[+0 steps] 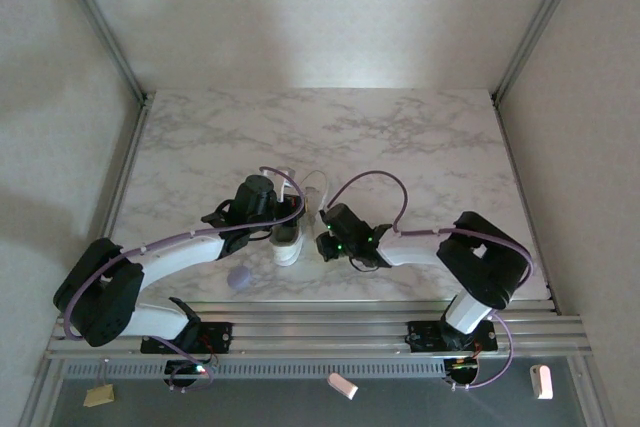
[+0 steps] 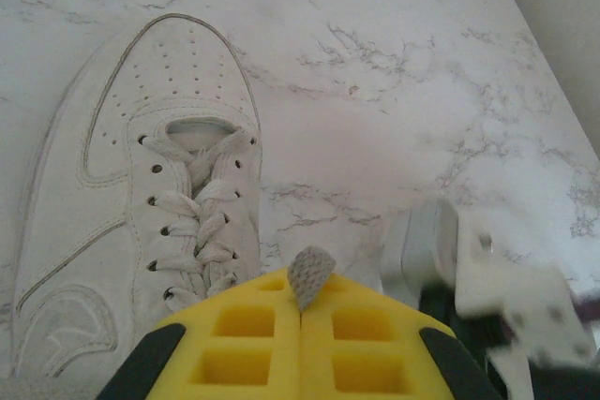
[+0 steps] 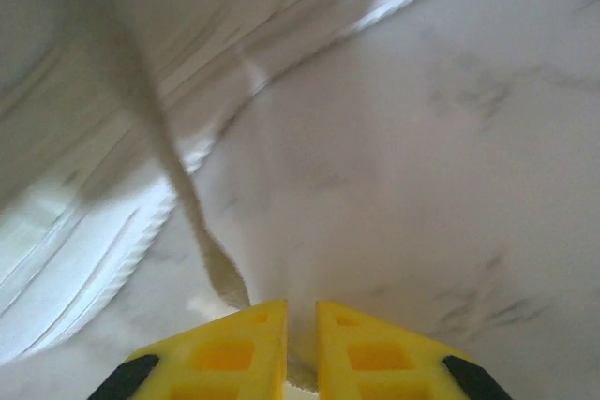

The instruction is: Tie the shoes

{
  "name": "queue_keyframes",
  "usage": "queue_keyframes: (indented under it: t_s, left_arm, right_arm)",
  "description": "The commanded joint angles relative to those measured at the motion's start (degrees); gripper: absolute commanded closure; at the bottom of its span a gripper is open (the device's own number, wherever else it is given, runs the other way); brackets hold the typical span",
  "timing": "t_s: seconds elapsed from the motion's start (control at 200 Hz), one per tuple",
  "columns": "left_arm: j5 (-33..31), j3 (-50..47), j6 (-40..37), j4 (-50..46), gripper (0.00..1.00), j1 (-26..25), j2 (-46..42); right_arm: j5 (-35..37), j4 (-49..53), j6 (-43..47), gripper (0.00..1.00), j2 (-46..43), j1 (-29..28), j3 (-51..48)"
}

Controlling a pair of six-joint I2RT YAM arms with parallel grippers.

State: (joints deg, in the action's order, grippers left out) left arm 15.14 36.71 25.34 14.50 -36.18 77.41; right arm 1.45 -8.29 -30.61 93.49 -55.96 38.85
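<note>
Arms from both sides reach in to the front middle of the white, grey-veined marble tabletop. There the small white low-top sneaker stands on its sole between the two wrists.

From the left wrist camera the sneaker lies to the left with its perforated toe cap pointing away. Its lacing crosses loosely through the eyelets up to the tongue. The left gripper hangs just beside the shoe's lace-up end. Its yellow fingers are pressed flat together, pinching a thin white lace whose woven tip pokes up out of the seam between them. To the right in that view a pale, blurred shape is the other arm's hand, close by.

The right gripper sits low over the marble, right next to the sneaker's white sole, which fills the upper left of its camera as a blur. Its yellow fingers have only a narrow slit between them. A flat white lace strand comes down from the shoe and passes behind the left finger, showing loose beyond that slit, so the jaws are not clamped on it.

A small round lavender blob lies on the table nearer the front rail. It is to the left of the sneaker and apart from it.
</note>
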Motion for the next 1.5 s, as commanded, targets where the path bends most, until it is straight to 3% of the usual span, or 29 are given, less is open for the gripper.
queue_keyframes:
  t_s: [0.0,0.27,0.335,0.491,0.631,0.716,0.771,0.891,1.011,1.211,1.492]
  left_arm:
    - [-0.7,0.2,0.1,0.8,1.0,-0.5,0.2]
    - [-0.9,-0.1,0.3,0.8,1.0,-0.5,0.0]
    - [-1.0,-0.3,0.3,1.0,1.0,-0.5,-0.1]
    - [-0.7,-0.5,0.4,1.2,1.0,-0.5,0.0]
    - [-0.8,-0.7,0.4,1.2,1.0,-0.5,-0.2]
    - [-0.7,-0.7,0.5,1.3,1.0,-0.5,-0.1]
    - [-0.6,-0.7,0.4,1.3,1.0,-0.5,0.1]
    - [-0.7,-0.7,0.3,1.1,1.0,-0.6,0.0]
    - [-0.9,-0.7,0.4,1.1,1.0,-0.6,-0.3]
    - [-0.9,-0.7,0.5,1.1,1.0,-0.7,-0.5]
    - [-0.8,-0.8,0.1,1.1,1.0,-1.0,-1.0]
  right_arm:
    - [-6.3,0.2,-2.7,0.83,-1.2,-4.3,-3.3]
    - [-9.2,-6.1,-1.8,0.82,-6.9,-5.1,-7.3]
    - [-5.9,-5.9,-1.3,0.8,-10.5,-5.1,-8.5]
    - [5.0,-0.1,-0.6,0.64,-16.7,-4.9,-7.1]
    - [12.9,2.2,-2.5,0.65,-19.3,-3.9,-5.8]
    - [8.8,-0.7,-2.1,0.77,-19.8,-2.0,-5.2]
    - [5.8,-2.0,-1.9,0.8,-19.5,-0.9,-4.3]
    - [-0.1,-4.8,-4.5,0.68,-19.8,2.4,-3.8]
    - [0.8,-2.7,-12.1,0.58,-20.4,3.0,-3.2]
    - [-0.8,-7.1,-28.1,0.55,-17.4,2.4,-4.2]
    - [-3.8,-13.0,-32.0,0.56,-11.8,2.4,-2.7]
